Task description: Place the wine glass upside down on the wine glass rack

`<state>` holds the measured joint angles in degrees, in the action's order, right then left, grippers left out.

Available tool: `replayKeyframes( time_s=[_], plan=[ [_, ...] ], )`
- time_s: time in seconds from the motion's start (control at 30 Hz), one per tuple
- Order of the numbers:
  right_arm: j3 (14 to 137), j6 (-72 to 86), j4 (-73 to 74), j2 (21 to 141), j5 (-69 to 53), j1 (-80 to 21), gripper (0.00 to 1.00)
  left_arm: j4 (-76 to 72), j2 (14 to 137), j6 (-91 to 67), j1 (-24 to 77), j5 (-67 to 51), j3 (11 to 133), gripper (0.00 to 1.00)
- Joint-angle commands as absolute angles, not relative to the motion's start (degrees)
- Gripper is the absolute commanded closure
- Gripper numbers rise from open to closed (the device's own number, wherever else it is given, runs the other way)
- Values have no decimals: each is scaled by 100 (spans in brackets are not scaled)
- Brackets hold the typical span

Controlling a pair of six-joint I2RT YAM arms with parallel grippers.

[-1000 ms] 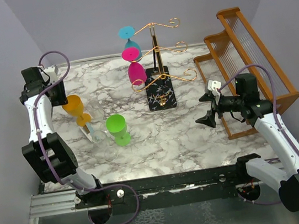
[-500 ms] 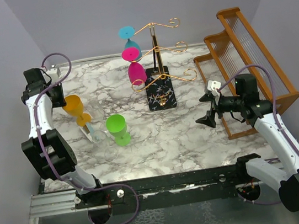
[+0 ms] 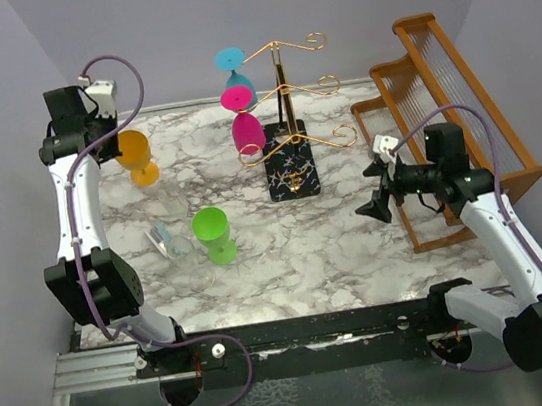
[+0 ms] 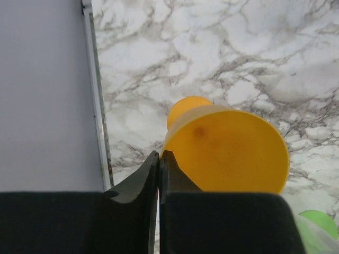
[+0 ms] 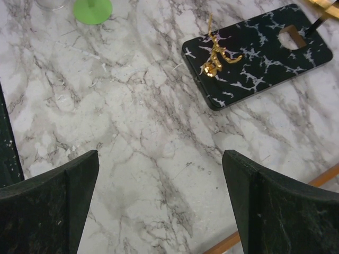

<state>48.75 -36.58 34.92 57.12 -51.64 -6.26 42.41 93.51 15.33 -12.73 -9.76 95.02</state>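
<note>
The left claw point(image 4: 159, 159) was seen closed, its fingers pressed together at the rim of the orange glass point(image 3: 135, 151). The rim was probably pinched between them, though the contact itself was hidden in the wrist view. The glass was held tilted over the far left part of the tabletop point(image 3: 298, 250), bowl toward the claw and foot pointing away, well apart from the rack point(image 3: 284, 110). The rack stood at the far middle, with a blue glass point(image 3: 229, 60) and a pink glass point(image 3: 247, 131) hung upside down on its left arms. A green glass point(image 3: 211, 227) and a clear glass point(image 3: 167, 240) were left on the near left tabletop. The right claw point(image 3: 375, 191) was spread wide and empty, beside the wooden rack point(image 3: 440, 109).
</note>
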Motion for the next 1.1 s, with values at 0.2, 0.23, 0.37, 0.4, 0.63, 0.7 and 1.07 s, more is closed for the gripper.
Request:
replayKeyframes(
  time_s=[0.2,0.23,0.37,0.4,0.63,0.7,1.07],
  plan=[
    [6990,-3900,4845,6163,-4581,-605,0,3985,8480,1086,-849,-1135,10651,100],
    [7190,-3868,4940,6242,-4611,-606,0,3957,8452,999,-805,-1209,10771,100],
    [8044,-3736,5257,6640,-4642,-606,0,3900,8452,565,-623,-1573,11371,100],
    [8242,-3674,5283,6726,-4641,-606,1,3883,8493,442,-570,-1680,11509,100],
    [9594,-3212,5274,7446,-4786,-608,2,3645,8801,-241,-192,-2140,12075,100],
    [9942,-3050,5199,7661,-4826,-615,3,3396,8838,-428,-63,-2224,12049,100],
    [11482,-1651,4220,8663,-4960,-780,9,2810,9454,-1058,850,-2295,12931,100]
  ],
)
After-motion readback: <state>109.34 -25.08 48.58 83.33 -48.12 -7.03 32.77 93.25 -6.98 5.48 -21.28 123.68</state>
